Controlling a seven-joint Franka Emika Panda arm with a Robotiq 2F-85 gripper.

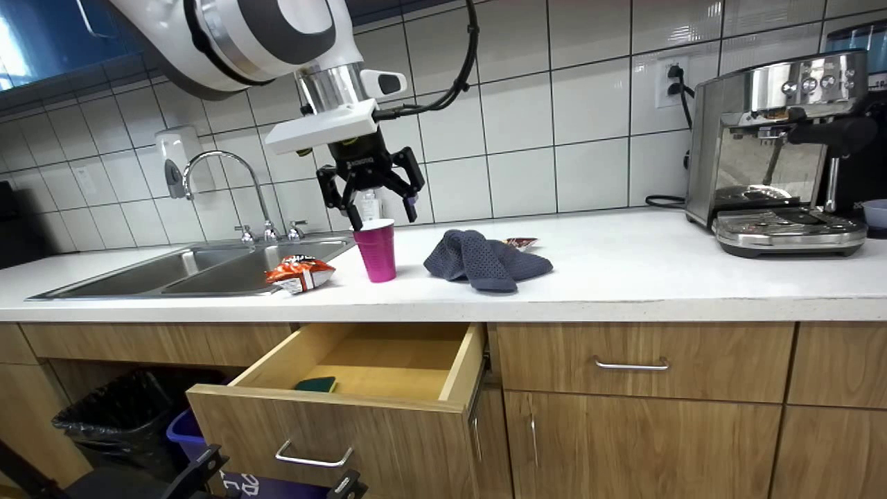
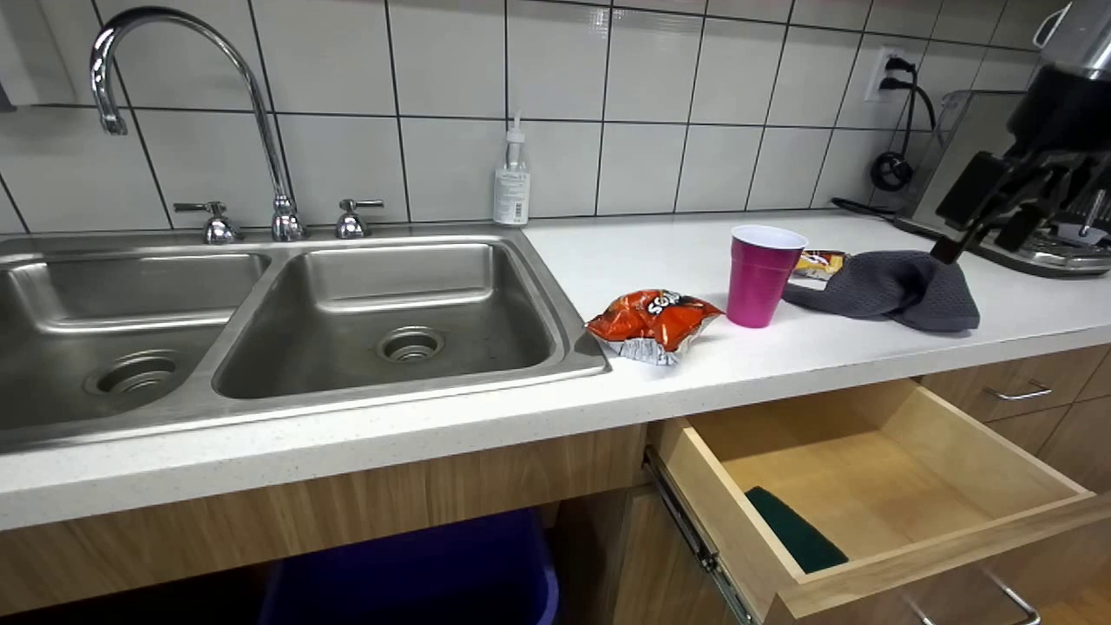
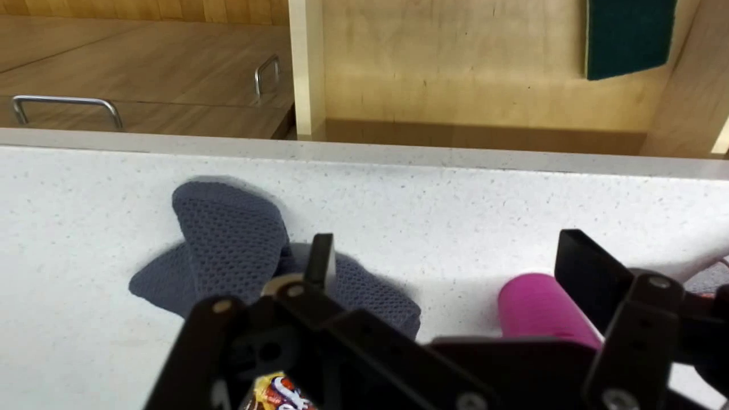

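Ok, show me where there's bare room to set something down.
Bare: countertop between the gray cloth and the coffee machine; visible drawer floor beside the green sponge. Crowded: the stretch from sink to cloth, holding the red bag and pink cup, with the claw overhead.

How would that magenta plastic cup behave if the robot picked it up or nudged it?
The tapered magenta plastic cup would probably tip if pushed high up, since it stands upright on a base narrower than its mouth. Its disposable-looking wall may flex when squeezed, and suggests a light cup, though no view shows how full it is.
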